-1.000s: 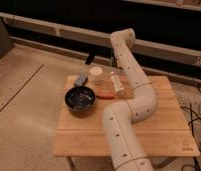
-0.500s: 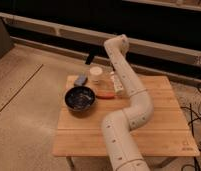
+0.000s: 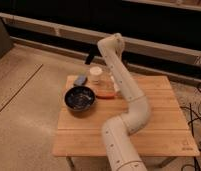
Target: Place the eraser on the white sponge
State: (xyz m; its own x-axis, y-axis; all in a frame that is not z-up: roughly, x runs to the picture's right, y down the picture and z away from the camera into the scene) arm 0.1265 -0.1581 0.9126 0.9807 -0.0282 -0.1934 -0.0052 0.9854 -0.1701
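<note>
Wood table (image 3: 164, 102): light planks across the lower middle of the frame. All the stuff is bunched at its upper left corner, and the right side is just bare board.
Gripper (image 3: 88, 57): white, up in the air at upper centre. It hangs over the back middle of the table. The fingers are closed tight, and they're hidden behind the arm, so I can't tell if anything is pinched in there.
Eraser: honestly can't pin it down. It could be the grey-blue block (image 3: 80, 80) at the back-left corner, or it could be inside the closed fingers. Nothing sits on the sponge, so the drop isn't done.
Sponge (image 3: 95, 74): my guess is the pale white thing just right of the block, near the back edge and below-left of the gripper.
Doing it well: if the eraser is on board, slide down-left until centred over the white top. Get low before letting go so it lands flat instead of bouncing off.
Edges: the sponge is close to the back edge, so a miss toward the top of the frame probably ends up on the floor.
Clutter: a dark bowl (image 3: 80, 98) sits in front of the block, with an orange thing (image 3: 107, 95) to its right. The arm (image 3: 126, 89) runs just right of the sponge.
Room: there's open air above the sponge, so that's the way in, not over the bowl.
</note>
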